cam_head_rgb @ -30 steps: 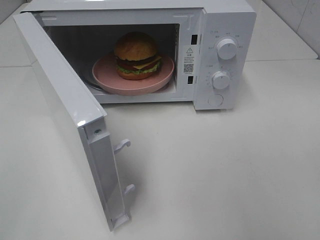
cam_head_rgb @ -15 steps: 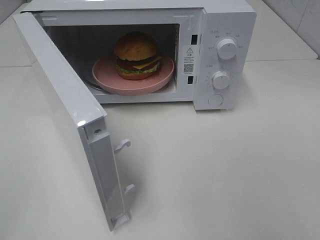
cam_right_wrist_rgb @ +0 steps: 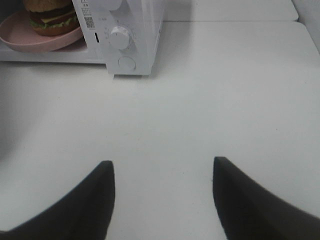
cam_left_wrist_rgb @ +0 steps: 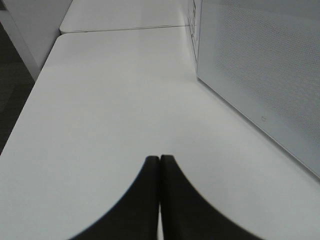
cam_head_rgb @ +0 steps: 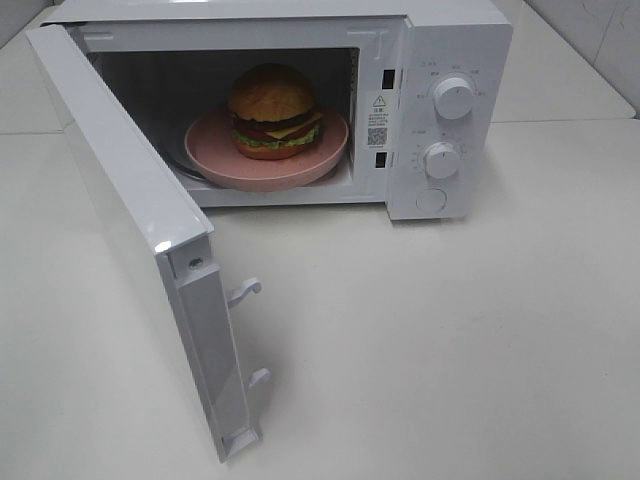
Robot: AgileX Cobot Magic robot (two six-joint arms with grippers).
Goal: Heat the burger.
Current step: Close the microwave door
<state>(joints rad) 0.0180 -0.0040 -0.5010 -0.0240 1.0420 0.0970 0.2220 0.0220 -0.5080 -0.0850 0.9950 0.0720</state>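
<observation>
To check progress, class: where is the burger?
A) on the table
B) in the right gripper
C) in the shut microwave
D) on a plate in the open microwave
D: the burger sits on the plate inside the microwave, whose door stands open.

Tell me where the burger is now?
In the high view, the burger sits on the pink plate inside the open microwave, left of its two white knobs.
</observation>
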